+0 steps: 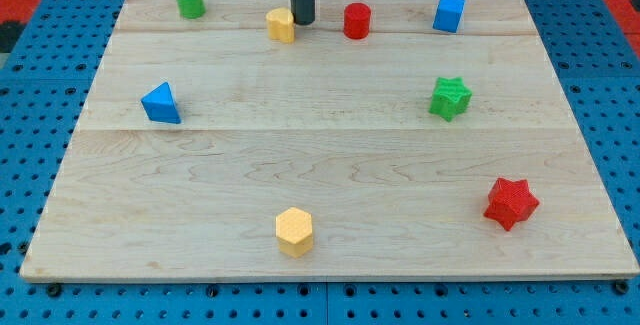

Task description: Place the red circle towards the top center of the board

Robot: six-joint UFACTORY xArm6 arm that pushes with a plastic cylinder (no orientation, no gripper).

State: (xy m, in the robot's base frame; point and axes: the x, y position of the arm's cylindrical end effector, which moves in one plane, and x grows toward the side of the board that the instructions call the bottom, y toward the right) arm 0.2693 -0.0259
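The red circle [357, 20], a short red cylinder, stands near the view's top, a little right of centre on the wooden board [330, 165]. My tip [302, 21] is down at the board's top centre, a short way left of the red circle and not touching it. A yellow block [281, 25] sits just left of my tip, close against it.
A green cylinder [189, 0] is at the top left and a blue cube [449, 13] at the top right. A blue triangle [161, 103] is at the left, a green star [450, 97] at the right, a red star [511, 203] at the lower right, a yellow hexagon [294, 231] at the bottom centre.
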